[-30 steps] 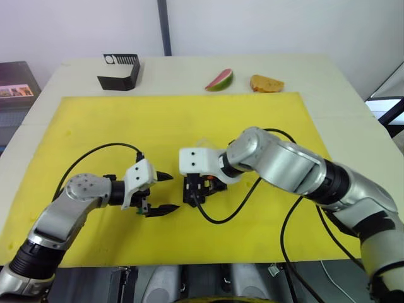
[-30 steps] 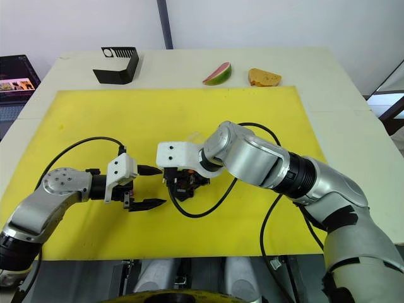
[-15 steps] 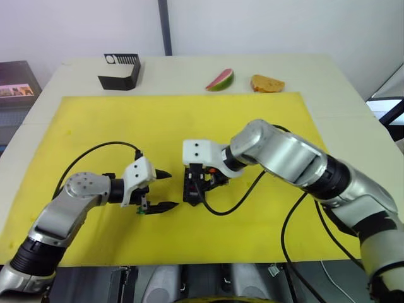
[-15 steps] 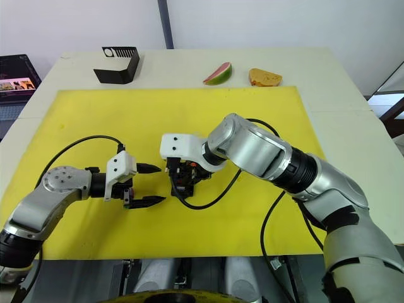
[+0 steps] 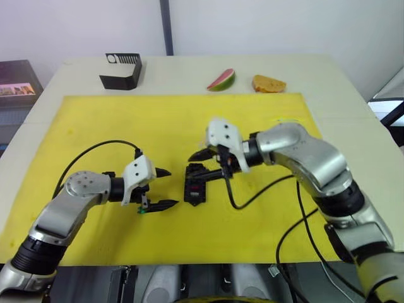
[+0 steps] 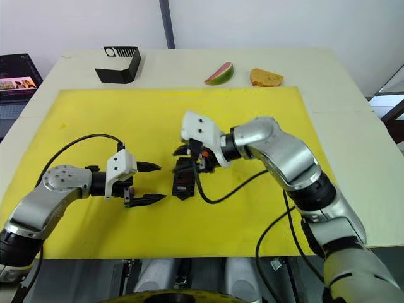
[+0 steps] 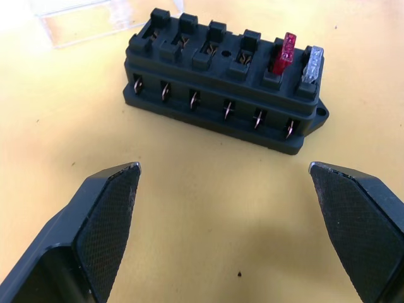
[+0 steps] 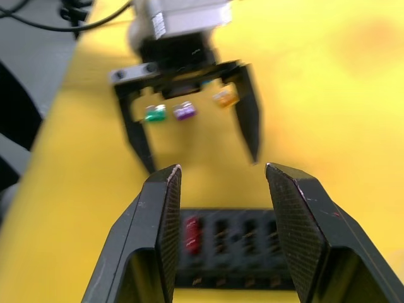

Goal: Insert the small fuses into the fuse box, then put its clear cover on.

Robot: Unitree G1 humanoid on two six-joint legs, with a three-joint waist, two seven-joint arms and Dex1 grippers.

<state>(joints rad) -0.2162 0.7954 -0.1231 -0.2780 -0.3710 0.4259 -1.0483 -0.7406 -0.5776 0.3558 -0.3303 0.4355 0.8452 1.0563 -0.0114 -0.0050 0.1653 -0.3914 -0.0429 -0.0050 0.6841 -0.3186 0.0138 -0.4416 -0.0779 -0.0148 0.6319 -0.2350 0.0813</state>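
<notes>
On the yellow mat [image 5: 95, 120], the fuse box [image 5: 195, 187] sits between both empty grippers, the left wide open and the right half closed; no writing is legible. Left wrist view shows a red fuse [image 7: 286, 52], grey fuse [image 7: 312, 64] and clear cover [image 7: 95, 19]; right wrist view shows loose fuses [image 8: 185, 112].

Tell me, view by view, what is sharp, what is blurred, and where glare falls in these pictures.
Left wrist view: the fuse box is crisp, and the clear cover is washed out by glare. Right wrist view: its own fingers are sharp, while the left gripper, the loose fuses and the fuse box below are soft. Eye views: evenly lit, with small soft shadows on the yellow mat.
</notes>
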